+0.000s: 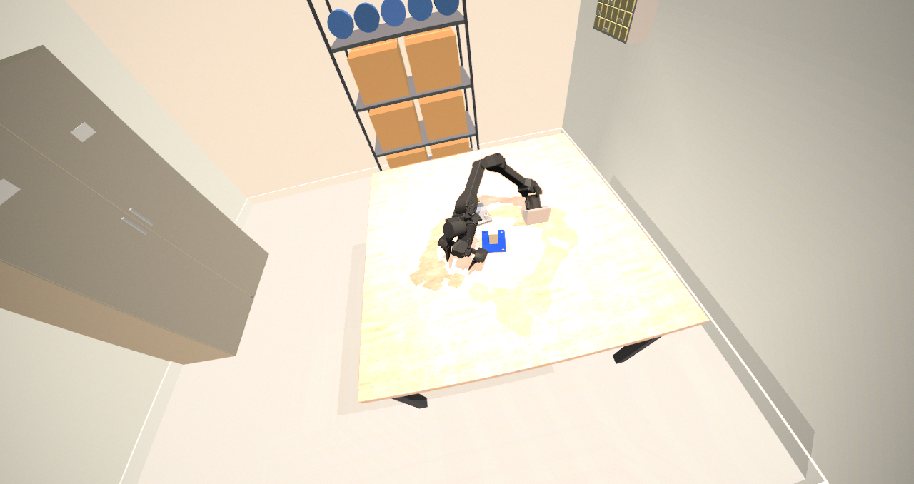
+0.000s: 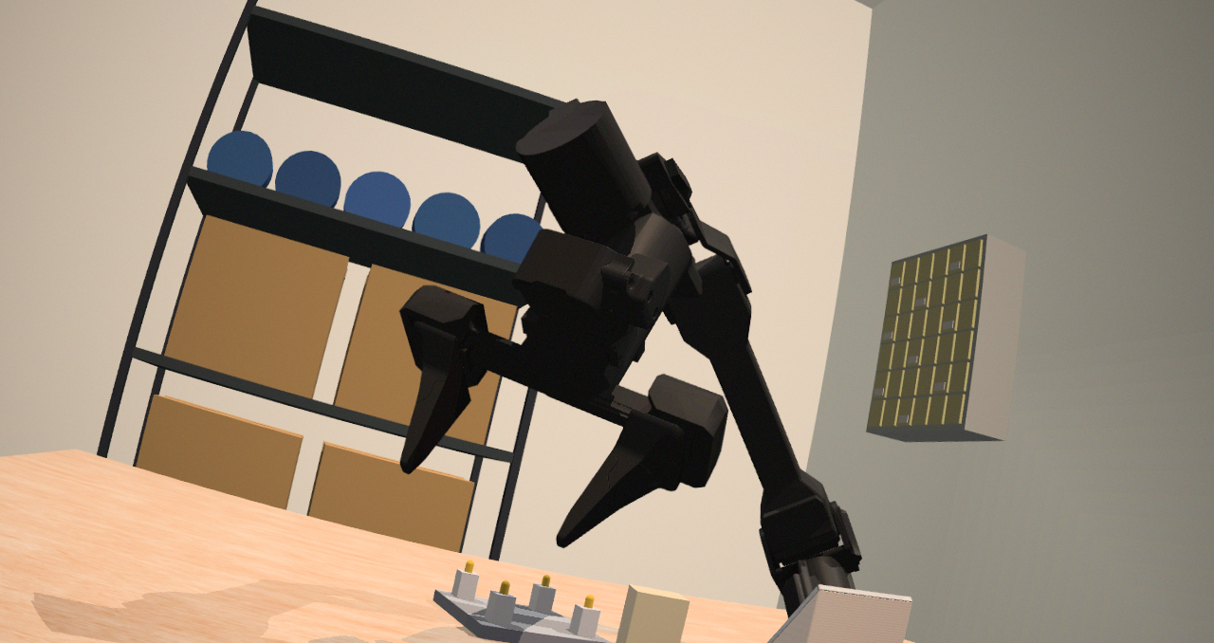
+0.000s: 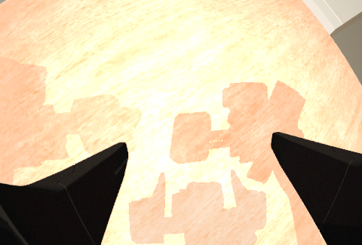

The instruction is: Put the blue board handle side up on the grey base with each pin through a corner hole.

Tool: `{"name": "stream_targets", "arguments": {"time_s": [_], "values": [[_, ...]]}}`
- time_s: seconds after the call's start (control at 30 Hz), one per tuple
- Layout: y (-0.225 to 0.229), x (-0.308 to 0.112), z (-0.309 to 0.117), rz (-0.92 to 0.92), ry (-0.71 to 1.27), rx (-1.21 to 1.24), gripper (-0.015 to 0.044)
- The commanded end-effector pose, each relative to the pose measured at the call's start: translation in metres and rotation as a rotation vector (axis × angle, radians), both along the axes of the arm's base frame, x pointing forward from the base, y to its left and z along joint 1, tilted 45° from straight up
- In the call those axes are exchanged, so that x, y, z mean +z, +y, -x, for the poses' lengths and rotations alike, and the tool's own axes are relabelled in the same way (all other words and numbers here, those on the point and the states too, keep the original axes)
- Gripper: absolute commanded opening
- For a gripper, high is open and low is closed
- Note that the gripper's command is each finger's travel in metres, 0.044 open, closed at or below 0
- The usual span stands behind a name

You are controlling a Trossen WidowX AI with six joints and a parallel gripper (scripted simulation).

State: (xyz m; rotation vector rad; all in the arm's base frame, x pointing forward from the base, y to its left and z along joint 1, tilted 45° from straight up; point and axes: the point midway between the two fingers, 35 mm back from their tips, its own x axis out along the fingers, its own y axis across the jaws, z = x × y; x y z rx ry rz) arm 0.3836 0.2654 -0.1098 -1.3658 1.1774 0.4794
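From the top, a pale wooden table [image 1: 434, 347] stands in a beige-walled room, the blue board [image 1: 500, 246] flat right of centre, handle up, roughly square without a clear long axis. In the exterior view, the gripper [image 2: 482, 509] hangs wide open and empty above the table [image 2: 170, 521], near the lower-centre grey base [image 2: 525, 618], pins upright. The wrist view shows shadowed wood [image 3: 151, 49] beyond its parted fingertips.

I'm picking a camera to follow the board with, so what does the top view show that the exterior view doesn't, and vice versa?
Only top: the blue board's flat face with its corner holes, and the tall cabinet.

Only exterior: all four gold-tipped posts of the grey base; the arm hides part of it from above.

Both: the open gripper, the shelf rack with blue discs, and the board's square handle.
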Motion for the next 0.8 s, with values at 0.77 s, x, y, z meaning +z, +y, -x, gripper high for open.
{"name": "stream_targets", "arguments": {"time_s": [0.77], "values": [[-0.099,0.118,0.155,0.018,-0.398,-1.229,0.0440]]}}
